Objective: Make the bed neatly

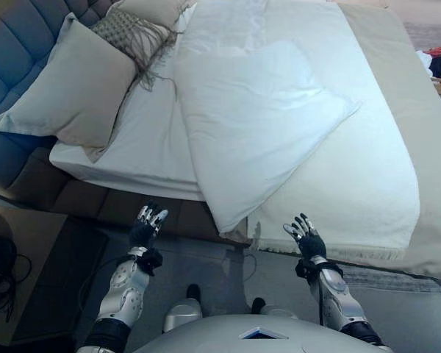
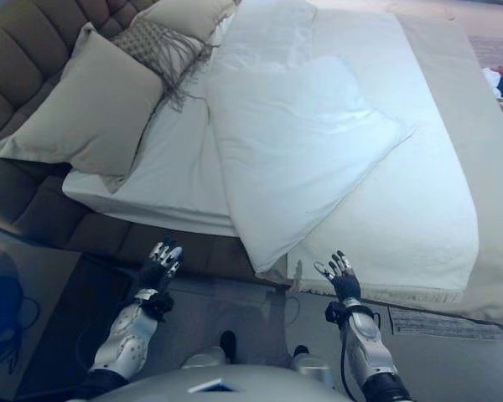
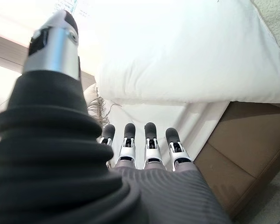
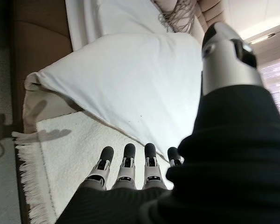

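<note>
A white duvet point(image 1: 257, 118) lies folded back on the bed, its corner point(image 1: 228, 220) hanging over the near edge. Under it spreads a cream fringed blanket point(image 1: 353, 198) on the right half. A white sheet point(image 1: 143, 140) covers the left half. A large beige pillow point(image 1: 77, 84) leans on the padded headboard point(image 1: 18, 44), with a patterned fringed cushion point(image 1: 132, 33) behind it. My left hand point(image 1: 147, 224) is open, held above the bed's edge left of the duvet corner. My right hand point(image 1: 305, 237) is open too, just short of the blanket's fringe point(image 1: 323, 250).
A dark nightstand point(image 1: 37, 272) stands at the lower left beside the bed. Clothes point(image 1: 437, 66) lie in a box at the far right. The brown bed frame point(image 1: 103, 202) runs along the near side, grey carpet point(image 1: 228, 268) in front.
</note>
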You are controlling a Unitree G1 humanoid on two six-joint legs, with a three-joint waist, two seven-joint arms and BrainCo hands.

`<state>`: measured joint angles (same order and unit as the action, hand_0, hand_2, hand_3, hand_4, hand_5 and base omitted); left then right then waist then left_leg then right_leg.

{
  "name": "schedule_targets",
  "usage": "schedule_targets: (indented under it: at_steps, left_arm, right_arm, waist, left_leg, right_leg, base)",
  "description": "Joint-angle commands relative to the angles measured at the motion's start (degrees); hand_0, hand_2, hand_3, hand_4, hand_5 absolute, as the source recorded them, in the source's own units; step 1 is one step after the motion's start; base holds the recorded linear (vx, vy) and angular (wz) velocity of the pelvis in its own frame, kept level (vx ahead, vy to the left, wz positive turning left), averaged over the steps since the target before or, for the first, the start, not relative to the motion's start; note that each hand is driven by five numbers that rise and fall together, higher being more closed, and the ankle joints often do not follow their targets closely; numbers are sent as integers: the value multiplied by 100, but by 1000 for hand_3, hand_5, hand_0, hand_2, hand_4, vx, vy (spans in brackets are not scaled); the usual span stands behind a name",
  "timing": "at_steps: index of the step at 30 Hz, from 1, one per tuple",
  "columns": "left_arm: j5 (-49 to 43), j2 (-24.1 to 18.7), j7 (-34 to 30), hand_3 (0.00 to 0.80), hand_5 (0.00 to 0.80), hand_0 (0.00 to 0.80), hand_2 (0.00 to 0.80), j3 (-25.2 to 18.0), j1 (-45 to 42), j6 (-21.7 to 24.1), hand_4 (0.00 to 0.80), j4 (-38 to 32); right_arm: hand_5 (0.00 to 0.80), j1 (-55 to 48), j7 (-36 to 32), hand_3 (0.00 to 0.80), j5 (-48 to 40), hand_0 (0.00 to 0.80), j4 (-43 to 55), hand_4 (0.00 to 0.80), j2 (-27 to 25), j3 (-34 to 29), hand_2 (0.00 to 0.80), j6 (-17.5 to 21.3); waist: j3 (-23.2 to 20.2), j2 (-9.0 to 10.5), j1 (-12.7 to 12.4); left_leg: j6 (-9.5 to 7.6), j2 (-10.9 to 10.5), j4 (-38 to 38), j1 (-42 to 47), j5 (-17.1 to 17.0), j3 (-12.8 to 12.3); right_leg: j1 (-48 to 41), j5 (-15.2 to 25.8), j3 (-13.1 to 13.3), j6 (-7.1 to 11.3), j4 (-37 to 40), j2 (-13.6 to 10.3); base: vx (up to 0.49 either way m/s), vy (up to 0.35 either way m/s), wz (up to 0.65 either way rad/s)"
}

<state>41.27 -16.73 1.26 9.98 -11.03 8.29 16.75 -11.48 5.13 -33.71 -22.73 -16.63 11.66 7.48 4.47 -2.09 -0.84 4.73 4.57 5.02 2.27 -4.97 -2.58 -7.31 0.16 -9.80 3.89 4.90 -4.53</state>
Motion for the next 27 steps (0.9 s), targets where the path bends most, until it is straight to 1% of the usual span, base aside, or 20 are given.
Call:
schedule_targets:
  at_steps: [1,4,9,11,13,19,22,24,27]
  left_arm:
    - [-203,-251,-133,0,0,0,0,-73,227,285,0,-251]
    - [-154,-241,-190,0,0,0,0,-55,250,322,0,-286]
    - [-277,-266,-32,0,0,0,0,-28,254,234,0,-212]
    - [-303,-280,17,0,0,0,0,-51,231,187,0,-202]
    - [-320,-295,-24,0,0,0,0,-67,215,166,0,-202]
    - [-375,-343,-1,0,0,0,0,-12,192,-55,0,-332]
    - [-269,-351,39,0,0,0,0,-21,160,-37,0,-342]
    - [-278,-334,17,0,0,0,0,-19,100,-10,0,-406]
    - [-272,-330,-73,0,0,0,0,14,9,-8,0,-451]
  right_arm:
    - [0,20,-30,0,66,0,465,0,52,-78,0,181]
    - [0,35,-12,0,52,0,466,0,36,-71,0,151]
    - [0,41,-50,0,33,0,454,0,17,-33,0,107]
    - [0,1,-27,0,39,0,490,0,12,-20,0,78]
    - [0,-72,-89,0,19,0,557,0,-12,-51,0,71]
    - [0,-134,-20,0,-61,0,602,0,-26,-50,0,102]
    - [0,-122,-156,0,-270,0,554,0,-14,-66,0,-85]
    - [0,-150,-221,0,-250,0,547,0,-1,-60,0,-99]
    - [0,-155,-104,0,-198,0,591,0,-42,-88,0,-89]
  waist:
    - [-165,337,-92]
    - [-177,342,-85]
    - [-174,349,-78]
    - [-177,346,-45]
    - [-180,360,-23]
    - [-219,374,-12]
    - [-249,361,-10]
    - [-244,361,-21]
    - [-205,332,-75]
  left_leg:
    - [-246,-61,-63,42,166,45]
    - [-245,-50,-65,59,175,27]
    - [-242,-14,-115,89,199,-34]
    - [-218,52,-161,90,175,-158]
    - [-212,82,-195,85,151,-203]
    - [-245,5,-81,123,156,-79]
    - [-254,-18,-38,134,171,-38]
    - [-264,-48,-75,123,206,-28]
    - [-276,-108,-217,46,228,12]
  right_leg:
    - [307,318,13,265,-288,-534]
    - [293,303,5,263,-295,-537]
    - [290,283,13,256,-332,-546]
    - [275,268,5,246,-367,-548]
    - [248,284,-6,256,-368,-560]
    - [248,278,9,275,-371,-560]
    - [246,280,43,274,-330,-553]
    - [257,292,87,279,-310,-563]
    - [294,330,133,301,-344,-607]
  base:
    - [0,0,0]
    - [32,-3,4]
    - [25,-11,1]
    - [16,-6,0]
    - [0,0,0]
    - [-1,12,1]
    - [-11,61,3]
    - [-31,78,0]
    - [-40,90,-2]
